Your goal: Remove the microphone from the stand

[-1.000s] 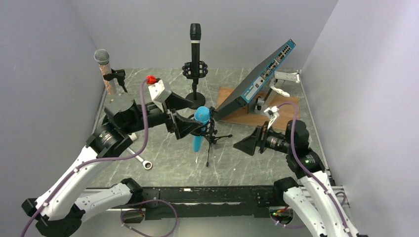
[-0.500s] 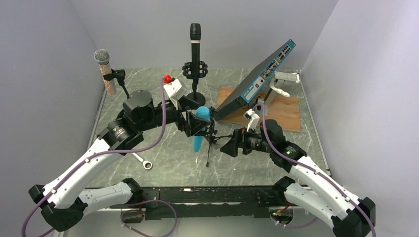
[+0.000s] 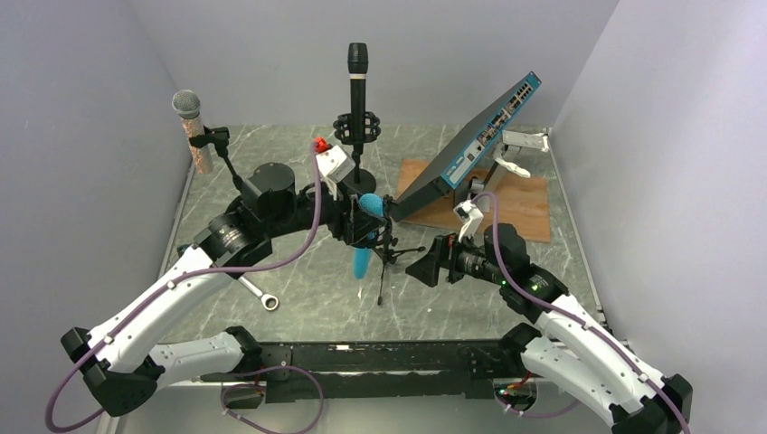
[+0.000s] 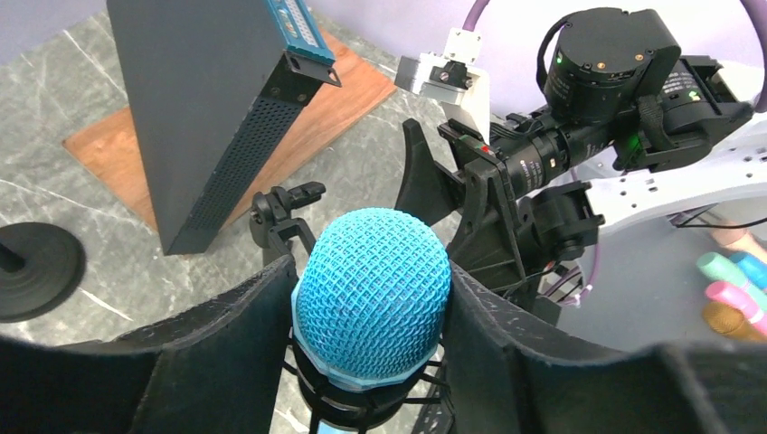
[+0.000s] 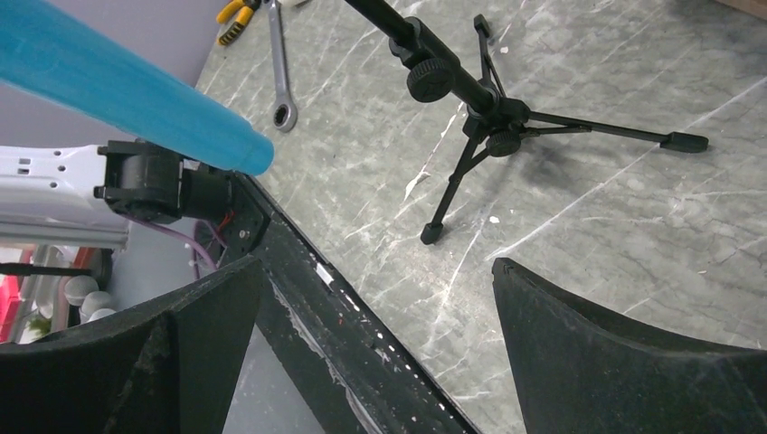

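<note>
Microphone [image 4: 373, 303], likely light, rigid, slick-bodied: left gripper [image 4: 369, 271] clamped on its mesh head, right gripper [image 5: 375, 267] fingers wide apart.

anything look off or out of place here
The black network box at the back right stands steeply tilted on the wooden board instead of lying flat. A wrench lies loose at the front left. Nothing looks spilled or broken.

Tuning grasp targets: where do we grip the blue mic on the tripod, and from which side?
Likely the mesh head of the blue mic, above the clip, from the left side. The handle tapers toward its tail, so it should slide out head-first.
</note>
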